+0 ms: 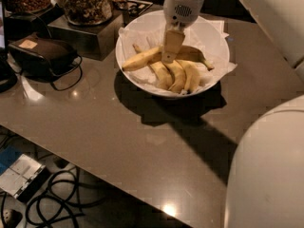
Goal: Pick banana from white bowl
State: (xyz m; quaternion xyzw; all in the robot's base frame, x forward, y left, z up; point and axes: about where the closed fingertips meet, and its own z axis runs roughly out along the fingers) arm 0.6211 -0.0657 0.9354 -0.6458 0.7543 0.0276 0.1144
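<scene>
The white bowl (214, 34), lined with crinkled white paper, stands at the back middle of the grey table. The long yellow banana (142, 59) lies across it from the left rim to the right, on top of a joined bunch of shorter bananas (179, 77). My gripper (170, 55) comes down from above into the bowl's middle. Its tan fingers are closed around the long banana's middle, and the banana looks slightly raised above the bunch.
Glass jars of snacks (84, 3) stand on a dark block (90, 34) left of the bowl. A dark pouch with a cable (42, 54) lies at the left. My white body (268, 175) fills the lower right. Cables lie on the floor (57, 201) below the table's front edge.
</scene>
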